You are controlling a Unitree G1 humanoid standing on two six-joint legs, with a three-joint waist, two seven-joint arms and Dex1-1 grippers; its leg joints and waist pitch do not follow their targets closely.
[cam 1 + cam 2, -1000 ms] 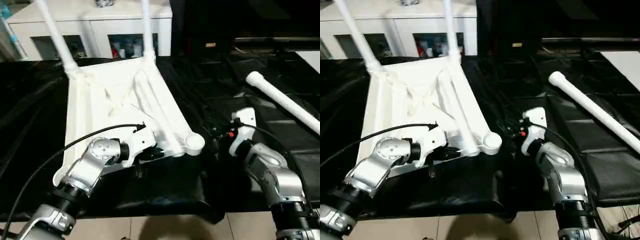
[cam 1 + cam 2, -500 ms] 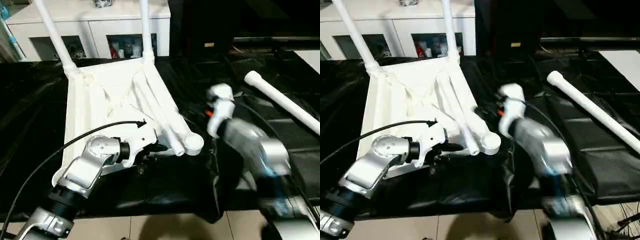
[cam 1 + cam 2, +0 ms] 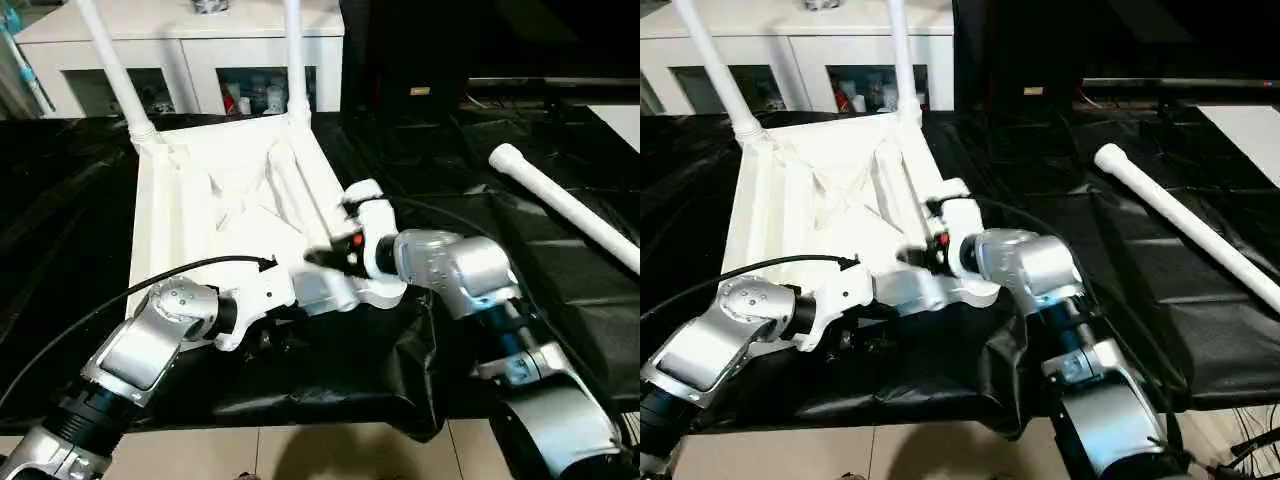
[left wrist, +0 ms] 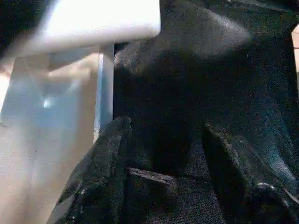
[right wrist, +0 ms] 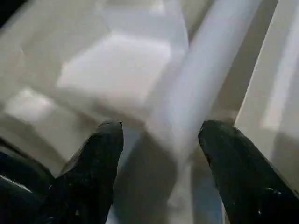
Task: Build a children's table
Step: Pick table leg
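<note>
Glossy white plastic tabletop (image 3: 210, 215), wrinkled shiny black sheeting (image 3: 480, 170)

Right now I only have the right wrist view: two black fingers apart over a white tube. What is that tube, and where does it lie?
Observer: It is a loose leg lying in the upturned tabletop, along its right side, with the right gripper open over it.
Operator: How many are fitted already?
Observer: At the far corners, two legs stand upright in their sockets.
Operator: And the last one?
Observer: The fourth leg lies on the black sheet, off to the right of the tabletop.
</note>
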